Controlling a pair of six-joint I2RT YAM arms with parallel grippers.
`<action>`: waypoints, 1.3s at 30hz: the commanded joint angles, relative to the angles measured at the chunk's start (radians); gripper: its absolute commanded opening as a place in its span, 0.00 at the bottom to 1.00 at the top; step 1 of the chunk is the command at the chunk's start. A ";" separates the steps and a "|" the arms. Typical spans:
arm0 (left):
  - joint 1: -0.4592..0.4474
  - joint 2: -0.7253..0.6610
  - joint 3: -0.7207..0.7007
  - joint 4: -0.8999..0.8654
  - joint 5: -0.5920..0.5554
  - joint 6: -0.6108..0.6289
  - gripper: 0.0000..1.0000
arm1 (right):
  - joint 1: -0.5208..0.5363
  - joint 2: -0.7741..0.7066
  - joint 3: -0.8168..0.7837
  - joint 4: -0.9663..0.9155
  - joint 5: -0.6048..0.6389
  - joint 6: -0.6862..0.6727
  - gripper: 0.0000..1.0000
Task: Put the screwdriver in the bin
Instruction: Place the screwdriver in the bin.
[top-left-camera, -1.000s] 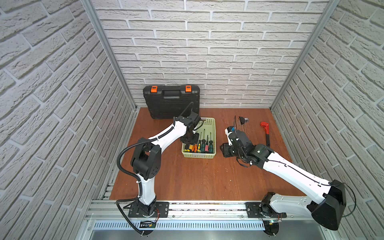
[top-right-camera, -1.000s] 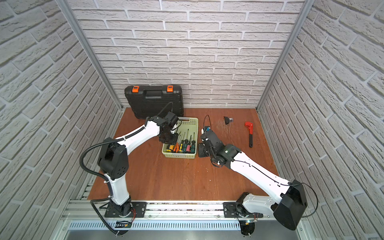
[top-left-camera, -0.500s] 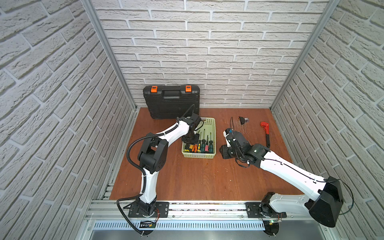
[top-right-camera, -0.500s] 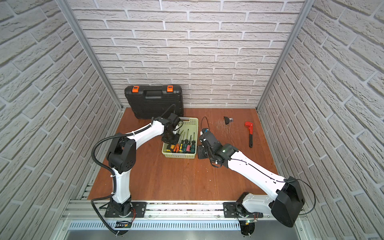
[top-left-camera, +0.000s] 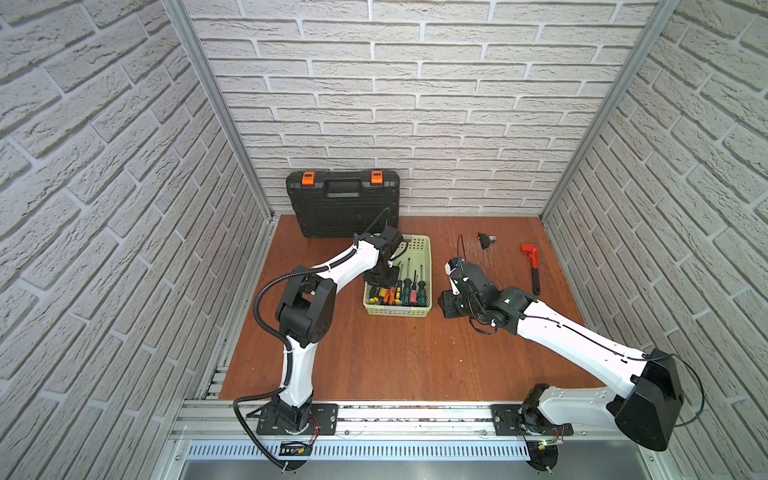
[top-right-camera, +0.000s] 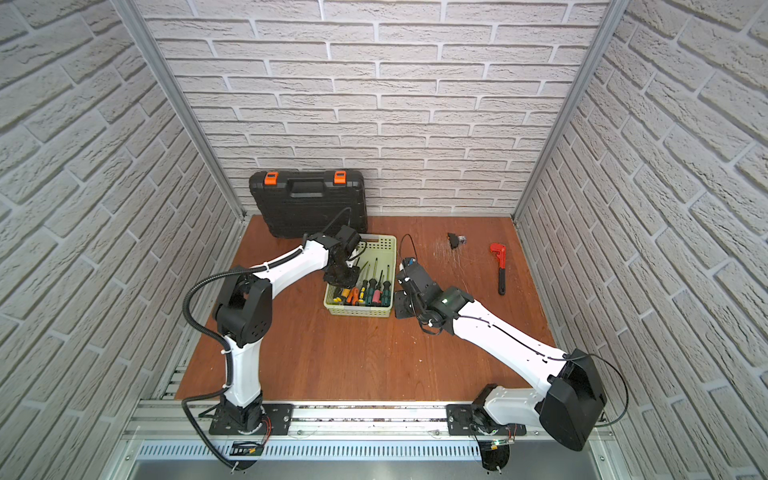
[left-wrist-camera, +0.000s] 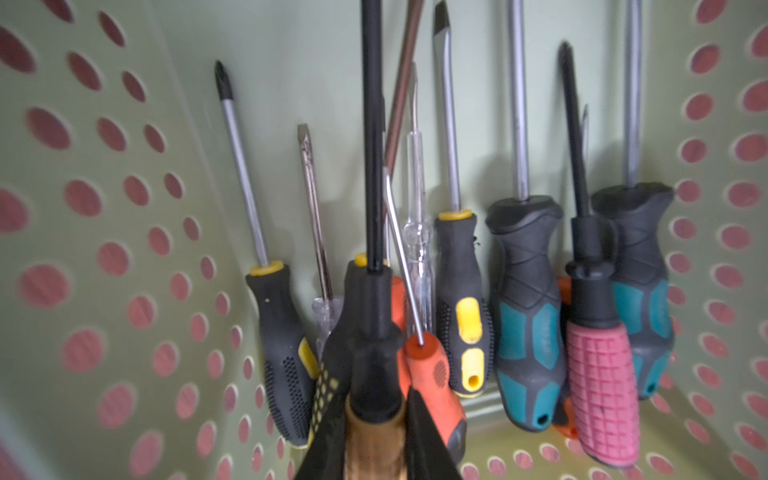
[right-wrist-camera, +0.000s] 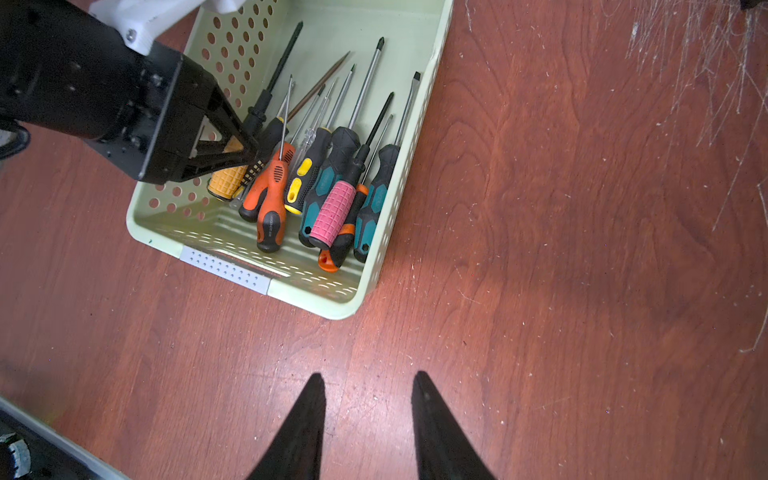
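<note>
Evidently mid-placement: the left jaws clench the screwdriver (left-wrist-camera: 372, 324) by its yellow handle, low inside the bin (top-left-camera: 397, 311). Its shaft runs parallel to the other screwdrivers (right-wrist-camera: 332, 208), likely so it settles among them. The right jaws hang parted and empty above the desk (right-wrist-camera: 540, 208), beside the bin and out of the way.

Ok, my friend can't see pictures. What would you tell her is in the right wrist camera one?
The left gripper grips a yellow-handled screwdriver low inside the pale green bin, beside other screwdrivers. The right gripper is open and empty above the wooden table.
</note>
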 joint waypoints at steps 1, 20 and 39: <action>-0.009 -0.056 0.016 -0.035 0.002 0.028 0.16 | -0.001 0.004 -0.013 0.033 0.004 0.005 0.37; -0.048 0.071 0.055 -0.033 0.071 0.006 0.25 | -0.001 0.004 -0.024 0.040 -0.003 0.017 0.37; -0.045 -0.176 0.033 -0.064 0.067 -0.032 0.51 | -0.002 -0.008 0.001 0.001 0.031 -0.018 0.38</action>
